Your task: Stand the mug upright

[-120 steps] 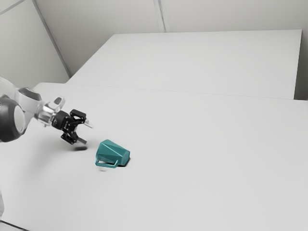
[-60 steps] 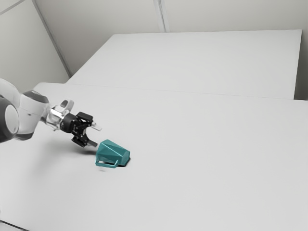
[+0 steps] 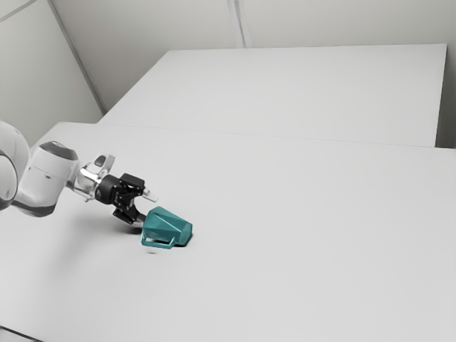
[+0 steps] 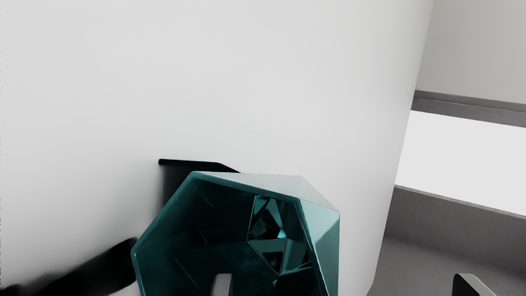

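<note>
One teal, facet-sided mug (image 3: 167,226) lies on its side on a wide white table (image 3: 306,235), toward the exterior view's left. Its open mouth (image 4: 205,230) faces the robot arm (image 3: 50,174), its base points to the exterior view's right and slightly nearer, and its angular handle (image 3: 158,246) sits low along the near side. The arm reaches in from the left, and its black gripper (image 3: 147,208) is just beside the mouth. The jaws are open and set wide apart, with nothing held between them. In the wrist view, one finger (image 4: 222,285) overlaps the mouth while the other (image 4: 476,283) stands out past the mug's wall; whether the first is inside the mouth or touches it cannot be told. As for progress, the gripper appears lined up to take the wall at the rim, but the upright pose the task asks for is not there. What remains, by this judgement, is to close on the wall, swing the mouth upward, settle the base flat on the table and let go.
</note>
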You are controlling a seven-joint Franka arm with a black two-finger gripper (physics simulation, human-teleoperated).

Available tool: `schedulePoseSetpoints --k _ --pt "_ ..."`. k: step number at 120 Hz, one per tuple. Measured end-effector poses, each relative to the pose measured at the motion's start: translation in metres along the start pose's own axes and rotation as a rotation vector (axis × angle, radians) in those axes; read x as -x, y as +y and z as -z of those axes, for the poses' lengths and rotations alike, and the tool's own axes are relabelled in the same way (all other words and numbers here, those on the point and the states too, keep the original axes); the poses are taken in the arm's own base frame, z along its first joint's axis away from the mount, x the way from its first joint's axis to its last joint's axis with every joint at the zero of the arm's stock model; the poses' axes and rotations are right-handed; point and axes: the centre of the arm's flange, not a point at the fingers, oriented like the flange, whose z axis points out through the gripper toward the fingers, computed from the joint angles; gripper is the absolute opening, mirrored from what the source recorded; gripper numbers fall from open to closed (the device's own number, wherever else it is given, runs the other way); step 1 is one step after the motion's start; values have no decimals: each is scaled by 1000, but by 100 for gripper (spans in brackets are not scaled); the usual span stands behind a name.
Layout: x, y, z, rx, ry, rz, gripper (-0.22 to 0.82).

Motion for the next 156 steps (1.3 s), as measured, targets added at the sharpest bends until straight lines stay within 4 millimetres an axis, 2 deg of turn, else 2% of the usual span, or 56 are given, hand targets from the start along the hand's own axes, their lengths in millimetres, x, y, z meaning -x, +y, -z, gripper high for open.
schedulePoseSetpoints --k 26,72,130,156 --pt "12 1 -8 -2 16 -3 50" --pt "7 1 -21 -9 24 -16 33" --pt "3 7 -27 -2 28 -32 -6" --pt "3 20 -22 0 38 -54 -14"
